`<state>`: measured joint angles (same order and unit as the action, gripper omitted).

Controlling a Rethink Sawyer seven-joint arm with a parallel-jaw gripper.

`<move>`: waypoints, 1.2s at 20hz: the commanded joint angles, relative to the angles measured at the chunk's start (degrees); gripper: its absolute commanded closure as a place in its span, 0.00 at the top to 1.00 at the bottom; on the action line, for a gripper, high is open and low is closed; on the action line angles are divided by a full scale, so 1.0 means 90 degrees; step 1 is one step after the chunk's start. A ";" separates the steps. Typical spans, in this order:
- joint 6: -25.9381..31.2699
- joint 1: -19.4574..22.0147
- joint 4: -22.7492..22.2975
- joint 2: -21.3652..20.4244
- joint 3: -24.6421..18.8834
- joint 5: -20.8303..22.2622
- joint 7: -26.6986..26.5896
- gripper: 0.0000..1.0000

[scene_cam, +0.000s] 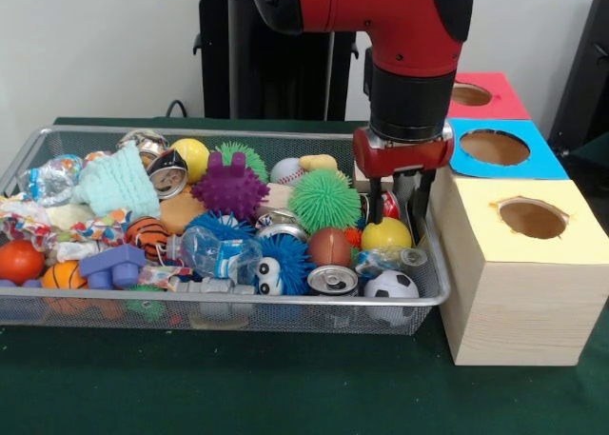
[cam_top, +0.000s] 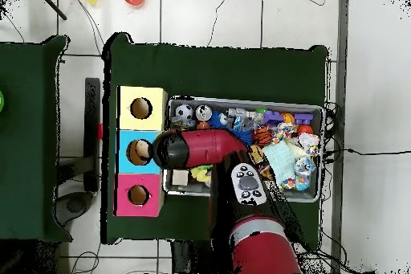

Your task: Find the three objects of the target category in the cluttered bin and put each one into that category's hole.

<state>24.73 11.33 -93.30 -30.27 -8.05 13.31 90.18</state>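
Front view: your gripper [scene_cam: 401, 205] hangs with fingers spread at the right end of the wire bin [scene_cam: 285, 306], just above a yellow ball [scene_cam: 386, 233] and beside the yellow-topped box [scene_cam: 514, 273]. Nothing is held. Which category is wanted cannot be told; if balls, lower straight down, keeping the right finger clear of the bin wall.

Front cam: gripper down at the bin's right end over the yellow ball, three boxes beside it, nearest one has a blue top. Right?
Not quite. In the front view the nearest box has a yellow top; blue is the middle box, red the farthest. The rest holds: the gripper is at the bin's right end, over the yellow ball.
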 commanded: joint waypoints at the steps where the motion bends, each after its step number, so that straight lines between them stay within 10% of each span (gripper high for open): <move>1: -0.0472 -0.0050 0.0424 0.0498 -0.0037 -0.0190 0.1143 1.00; 24: -0.1058 -0.0105 0.0872 0.1324 0.0227 -0.0085 0.0958 1.00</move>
<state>19.51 10.00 -88.60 -27.60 -5.63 12.34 90.18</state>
